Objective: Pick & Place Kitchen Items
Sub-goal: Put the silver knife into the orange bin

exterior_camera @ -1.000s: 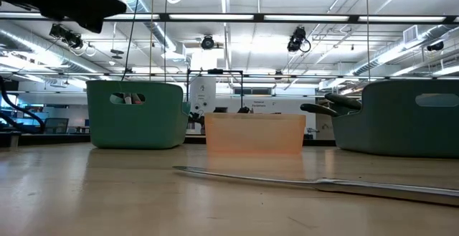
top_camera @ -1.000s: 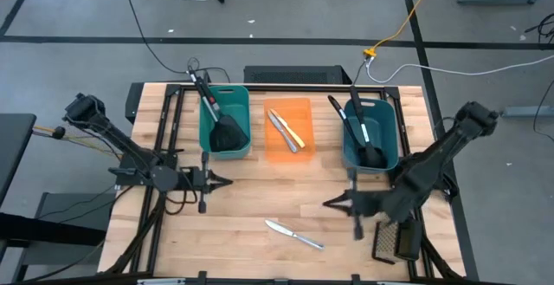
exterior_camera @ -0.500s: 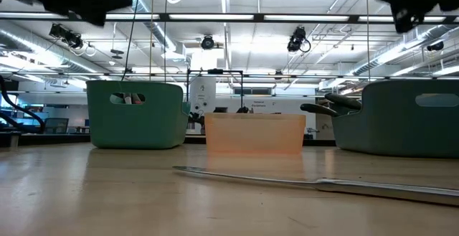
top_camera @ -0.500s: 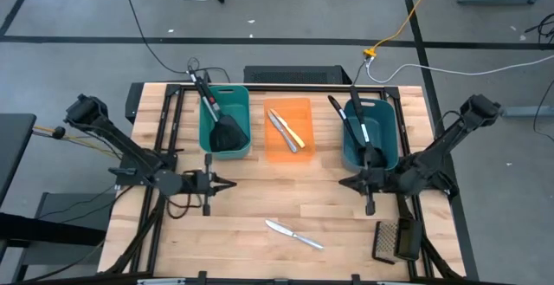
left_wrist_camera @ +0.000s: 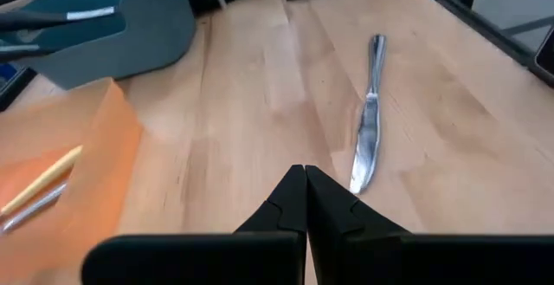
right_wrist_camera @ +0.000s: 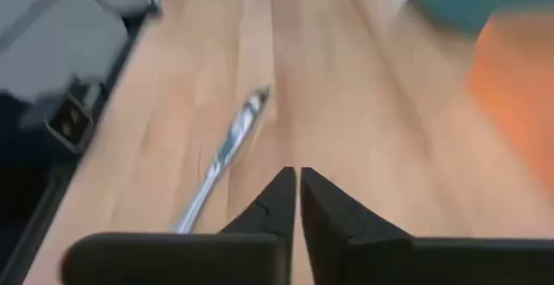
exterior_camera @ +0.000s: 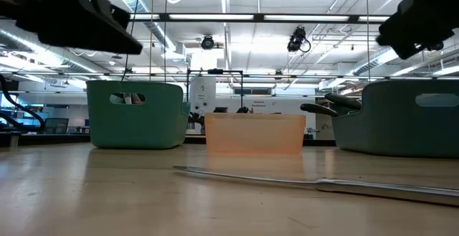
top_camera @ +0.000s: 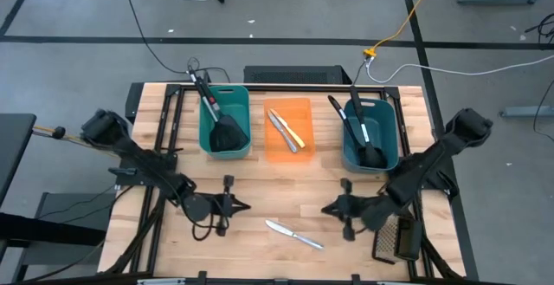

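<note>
Left gripper (left_wrist_camera: 305,200): fingertips pressed together above wooden table (left_wrist_camera: 260,103).
Silver knife (left_wrist_camera: 368,116): flat on table, well below and beyond fingertips.
Orange tub (left_wrist_camera: 61,159): holds pale yellow knife (left_wrist_camera: 43,181).
Teal tub (left_wrist_camera: 112,25): farther back.
</note>
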`<action>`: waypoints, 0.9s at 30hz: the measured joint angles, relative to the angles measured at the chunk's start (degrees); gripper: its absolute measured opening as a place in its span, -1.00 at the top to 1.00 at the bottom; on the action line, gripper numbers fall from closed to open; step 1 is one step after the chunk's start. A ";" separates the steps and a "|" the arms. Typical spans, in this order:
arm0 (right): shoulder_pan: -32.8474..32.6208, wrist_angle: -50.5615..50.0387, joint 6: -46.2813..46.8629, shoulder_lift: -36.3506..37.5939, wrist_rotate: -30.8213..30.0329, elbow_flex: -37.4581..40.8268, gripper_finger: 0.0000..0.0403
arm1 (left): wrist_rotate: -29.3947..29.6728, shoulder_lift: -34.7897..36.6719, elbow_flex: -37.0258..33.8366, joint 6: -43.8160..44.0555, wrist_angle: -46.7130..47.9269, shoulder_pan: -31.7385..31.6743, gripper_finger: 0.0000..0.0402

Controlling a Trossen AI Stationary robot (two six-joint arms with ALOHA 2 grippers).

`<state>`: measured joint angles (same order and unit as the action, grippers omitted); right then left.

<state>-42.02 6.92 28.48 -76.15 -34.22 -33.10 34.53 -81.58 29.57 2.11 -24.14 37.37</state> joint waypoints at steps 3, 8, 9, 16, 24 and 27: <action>0.78 -8.70 6.14 -6.13 3.91 -6.90 0.70 | -2.51 -1.50 1.97 -0.36 -0.21 -1.05 1.00; 1.00 -15.44 9.49 -17.29 9.19 -17.80 0.30 | -4.13 -1.81 2.67 -0.80 -0.17 -1.88 1.00; 1.00 -16.67 9.87 -19.35 10.00 -19.91 0.21 | -4.09 -1.81 2.63 -0.73 -0.14 -1.97 1.00; 0.17 -23.50 11.62 -28.97 11.49 -30.30 -0.12 | -4.40 -1.81 2.53 -0.39 0.21 -1.95 0.98; -0.92 -24.32 16.91 -34.10 13.34 -31.36 -0.08 | -4.40 -1.81 2.50 -0.98 0.34 -1.99 0.96; -1.10 -24.28 18.02 -35.11 14.28 -31.37 -0.07 | -4.42 -1.81 2.48 -1.02 0.36 -1.99 0.97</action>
<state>-43.12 -17.36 46.50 -111.26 -19.94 -64.47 30.11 -83.40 32.05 1.08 -23.78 35.38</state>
